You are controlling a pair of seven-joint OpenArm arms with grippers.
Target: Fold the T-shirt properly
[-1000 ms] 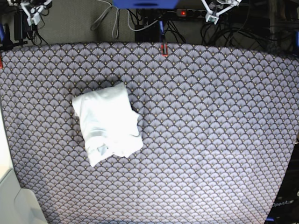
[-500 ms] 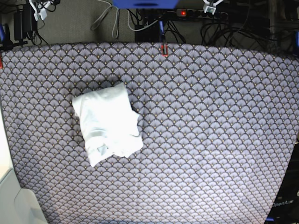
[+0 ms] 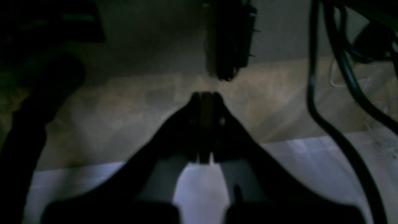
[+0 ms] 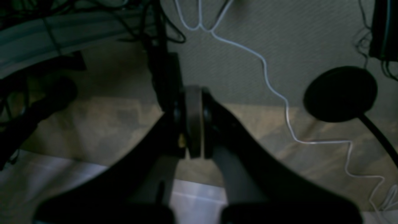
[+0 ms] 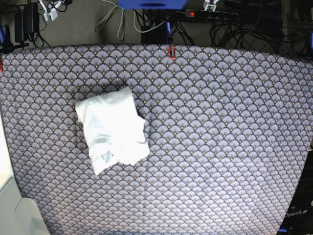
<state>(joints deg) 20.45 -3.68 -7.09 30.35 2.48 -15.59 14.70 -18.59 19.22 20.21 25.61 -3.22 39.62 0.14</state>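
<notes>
1. On the table (image 5: 220, 147), in the base view, the T-shirt (image 5: 112, 129) lies between the left edge and the middle, nearer the top edge than the bottom one. It is gathered into a rough, slightly slanted rectangle; its lower end is rumpled, with one corner pointing toward the bottom edge. A purple scallop-patterned cloth (image 5: 205, 191) lies under it. Beyond the top edge, the right gripper (image 5: 51, 14) hangs near the top left corner, and the left gripper (image 5: 210, 7) is right of the middle. Both are well apart from the T-shirt.

2. Past the table's edge, in the left wrist view, the left gripper's jaws are closed, dark and blurred, with nothing visible in their grip. A thick black cable (image 3: 345, 140) runs down on the right, crossing in front of the pale surface below.

3. Over the floor, in the right wrist view, the right gripper's jaws are also together, gripping nothing visible. A thin pale cable (image 4: 264, 65) winds between them and a black disc (image 4: 340, 93).
</notes>
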